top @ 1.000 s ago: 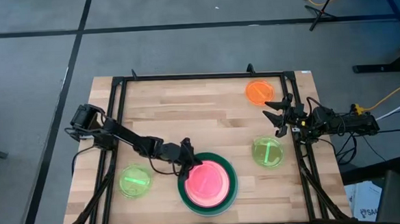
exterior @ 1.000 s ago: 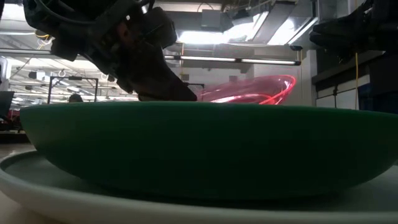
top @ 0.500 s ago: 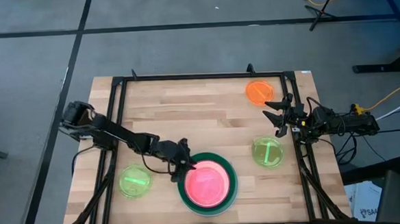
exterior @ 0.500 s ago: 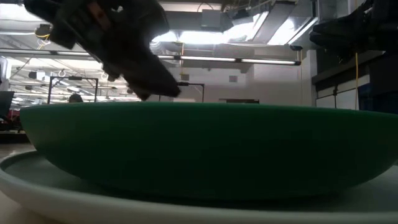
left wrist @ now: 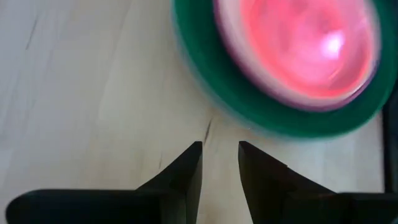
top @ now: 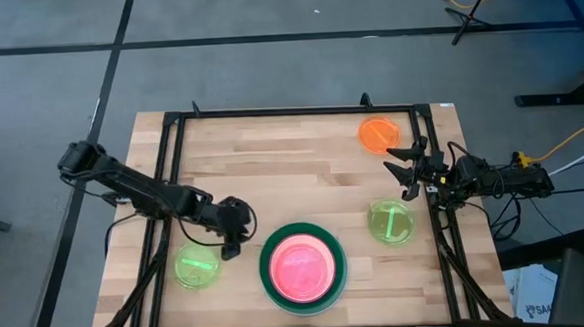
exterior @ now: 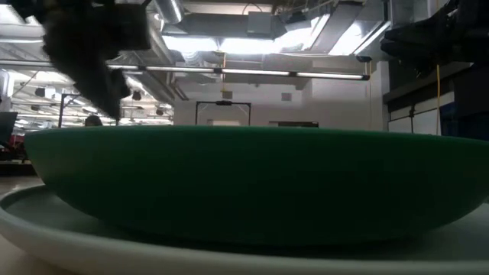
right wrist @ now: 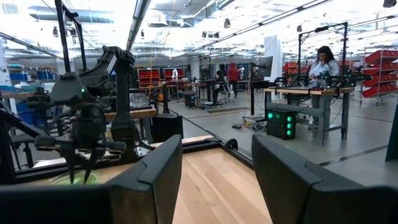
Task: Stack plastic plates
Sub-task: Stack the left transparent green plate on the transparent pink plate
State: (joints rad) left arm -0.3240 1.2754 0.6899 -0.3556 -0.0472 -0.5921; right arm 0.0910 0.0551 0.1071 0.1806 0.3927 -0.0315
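A stack stands near the table's near edge. A pink plate [top: 301, 266] lies on top, inside a dark green plate [top: 266, 272], which rests on a large pale blue plate [exterior: 61, 229]. What lies between the pink and the green plate I cannot tell. My left gripper [top: 230, 243] hovers over bare wood just left of the stack, open by a narrow gap and holding nothing [left wrist: 220, 152]. One lime green plate [top: 197, 266] lies left of it. Another lime plate [top: 390, 221] and an orange plate [top: 379, 134] lie flat on the right. My right gripper [top: 406, 167] waits open at the right edge.
A black frame rail [top: 289, 112] runs around the table top. The middle and far left of the wooden table [top: 273, 175] are bare. In the low view the green plate [exterior: 244, 183] fills most of the picture. People work at benches in the room beyond [right wrist: 323, 62].
The pink plate stood tilted above the green rim and has dropped flat into the stack. My left gripper has drawn back from the stack's left rim toward the table's left, toward the left lime plate. The right arm has kept still.
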